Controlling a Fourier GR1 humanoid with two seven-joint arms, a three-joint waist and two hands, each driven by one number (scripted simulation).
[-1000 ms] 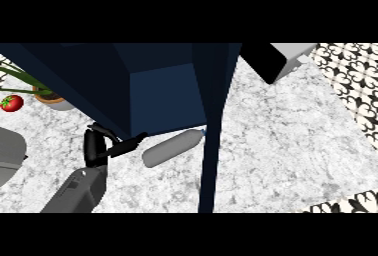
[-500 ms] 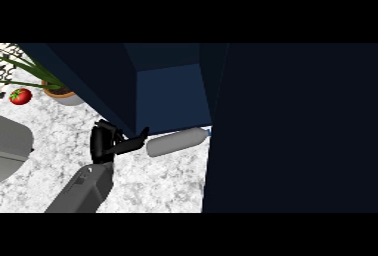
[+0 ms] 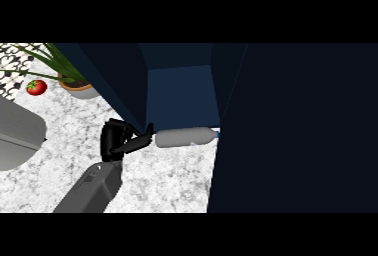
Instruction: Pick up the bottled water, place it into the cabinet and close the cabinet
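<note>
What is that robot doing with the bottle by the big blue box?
A black robot hand on a grey forearm is touching the end of a grey bottled water, which lies on its side on the white marble counter. The bottle sits at the front of the dark blue cabinet, whose door is open. Only one hand shows. A potted plant and a red tomato sit farther back at the left.

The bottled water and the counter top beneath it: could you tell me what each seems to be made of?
The bottled water, lying on its side, looks like matte, pale grey plastic: smooth body, no shine, a bluish cap end. The counter top looks like polished marble or similar stone, white with grey mottled veining. Neither look settles the material for certain.
</note>
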